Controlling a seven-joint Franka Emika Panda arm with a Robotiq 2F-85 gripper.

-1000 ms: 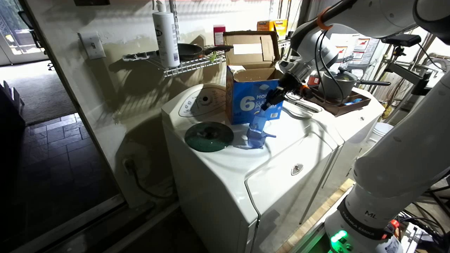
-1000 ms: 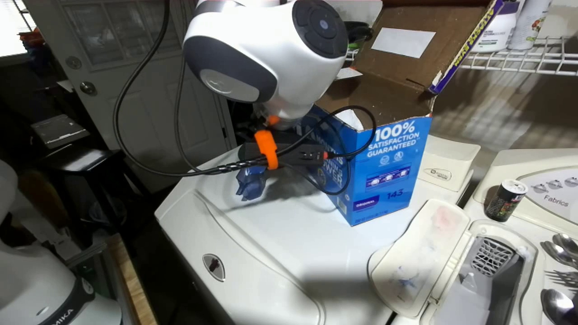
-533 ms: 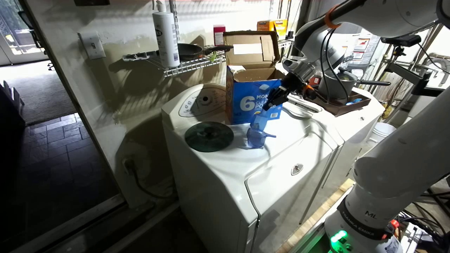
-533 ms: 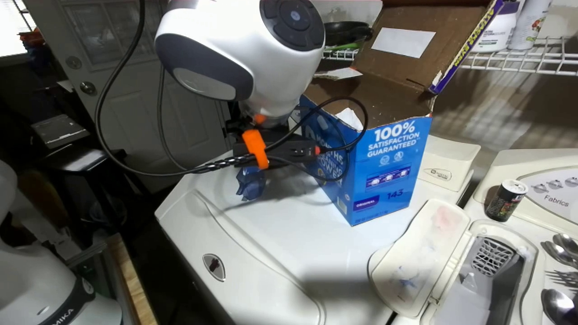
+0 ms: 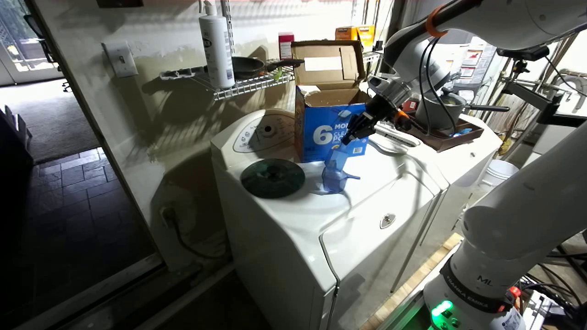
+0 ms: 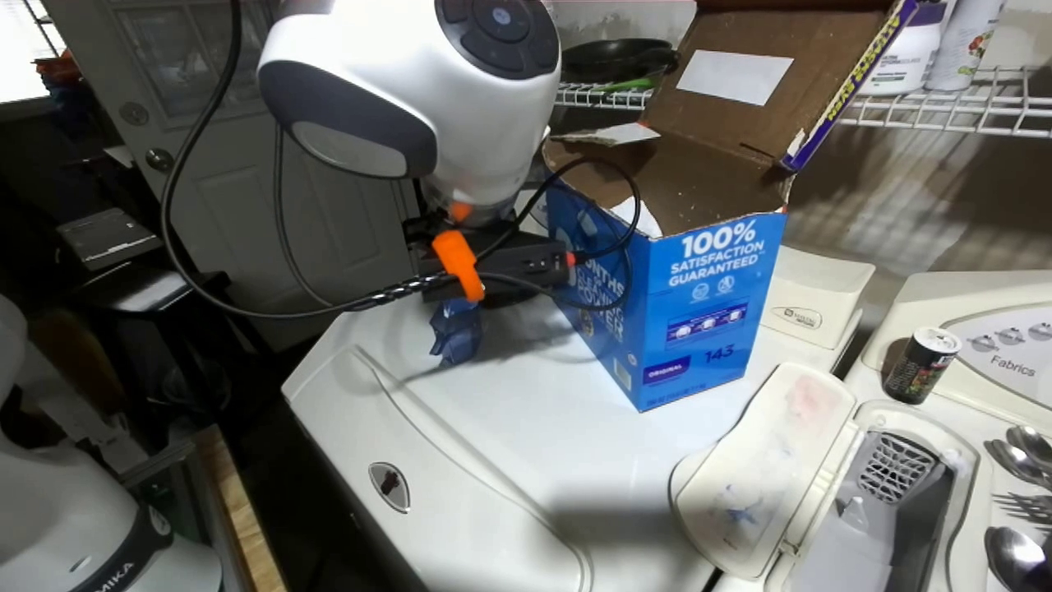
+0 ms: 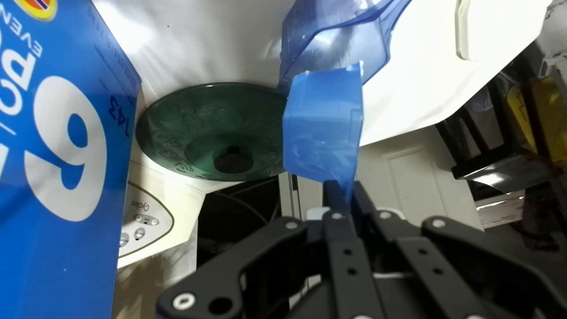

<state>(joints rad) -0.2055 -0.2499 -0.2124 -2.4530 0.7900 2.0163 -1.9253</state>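
Wrist view, starting from the left edge: a big blue box [image 7: 57,177], open-topped in both exterior views, standing on the white appliance [image 7: 212,48], with a large white 6 printed on the side in view. Next, just beside the blue box and flat on the same top, a green dish [image 7: 208,119]. Right of the green dish, near the middle, a translucent blue scoop [image 7: 323,128], off the white appliance, with one thin end pinched in the gripper [image 7: 348,197], fingers drawn together on that end. Beyond the blue scoop and partly hidden by it, a blue cup [image 7: 345,48] with a handle, resting on the white appliance. Contact between the two: hard to judge. In an exterior view, farther right, a grey pot [image 5: 438,113] in a brown tray [image 5: 461,139], well apart from the gripper.

As for progress, by judgement: grasping and raising of the blue scoop, done; release, not yet done. Inside the blue scoop, nothing clearly visible, so impossible to say whether full or emptied. Held over the blue cup or nearly so.
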